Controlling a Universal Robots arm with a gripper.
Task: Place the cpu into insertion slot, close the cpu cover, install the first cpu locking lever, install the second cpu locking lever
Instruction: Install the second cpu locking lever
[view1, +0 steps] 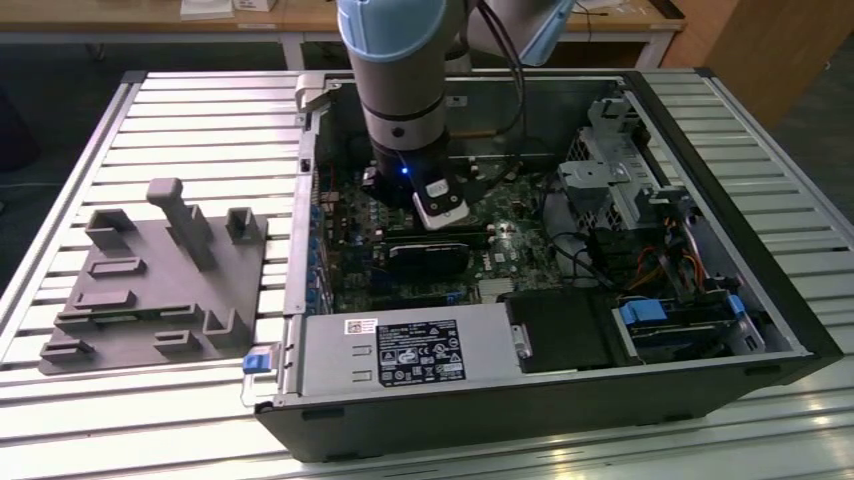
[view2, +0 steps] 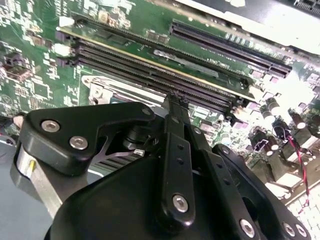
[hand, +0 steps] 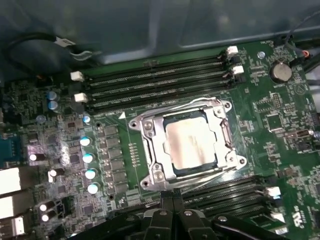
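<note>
your cpu (hand: 190, 145) already sits in the insertion slot (hand: 227, 137) on the green motherboard (hand: 280, 125), its pale face showing through the window of the cpu cover (hand: 154, 145), which lies flat over it. your pincer (hand: 172, 202) hangs just beside the socket's edge, fingertips pressed together with nothing between them. in the exterior view the arm (view1: 400, 90) reaches down into the open computer case (view1: 561, 400) on the slatted tabletop (view1: 200, 120).

Robotics lab: slatted metal bench (view1: 160, 120), open computer case (view1: 747, 300).
</note>
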